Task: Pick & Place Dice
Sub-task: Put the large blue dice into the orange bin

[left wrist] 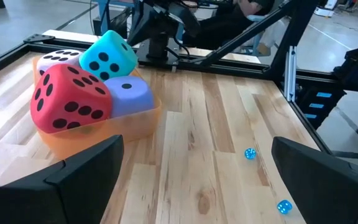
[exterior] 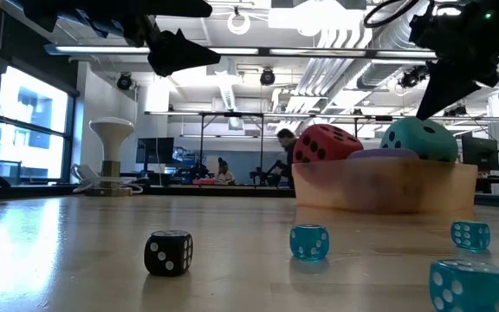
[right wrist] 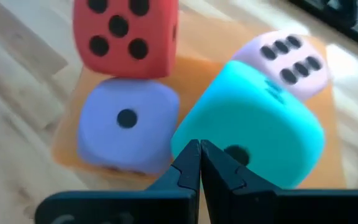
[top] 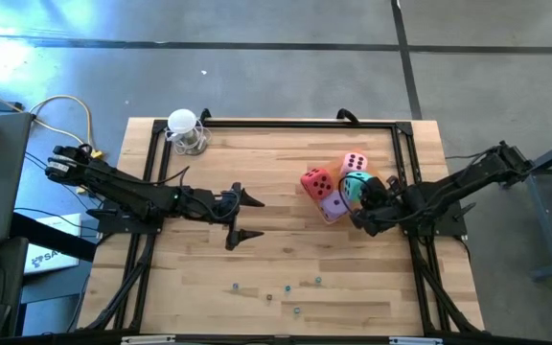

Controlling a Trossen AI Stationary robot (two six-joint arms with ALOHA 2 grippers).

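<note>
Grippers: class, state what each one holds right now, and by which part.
Nothing is held. The left gripper is open over bare table. The right gripper is shut, empty, just above the teal die.

Orange tray [left wrist: 143,124], tiny dice [exterior: 308,242]

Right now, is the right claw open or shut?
Shut. The right claw has its fingertips pressed together, holding nothing, just above the teal die.

Four dice [top: 336,189] sit bunched in a tray [left wrist: 138,121] on the table's [top: 257,254] right half.
</note>
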